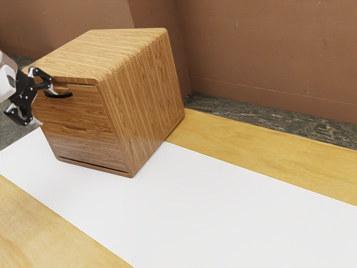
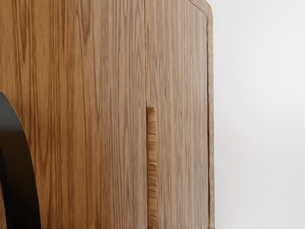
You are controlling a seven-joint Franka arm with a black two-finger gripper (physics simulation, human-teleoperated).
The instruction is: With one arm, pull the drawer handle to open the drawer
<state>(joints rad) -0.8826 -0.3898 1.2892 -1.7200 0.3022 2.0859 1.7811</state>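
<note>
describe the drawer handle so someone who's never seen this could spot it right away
Find the wooden cabinet standing on the white mat and look at its front face, toward the exterior view's left. On the top drawer, just under the cabinet's top, sits the handle, a thin curved bar. It is the one black part on the wood; the drawer below carries no such bar.

Honey-brown striped wood grain covers the cabinet (image 1: 139,95); its handle (image 1: 60,96) is black; at five o'clock, a plain white sheet (image 1: 184,206).
</note>
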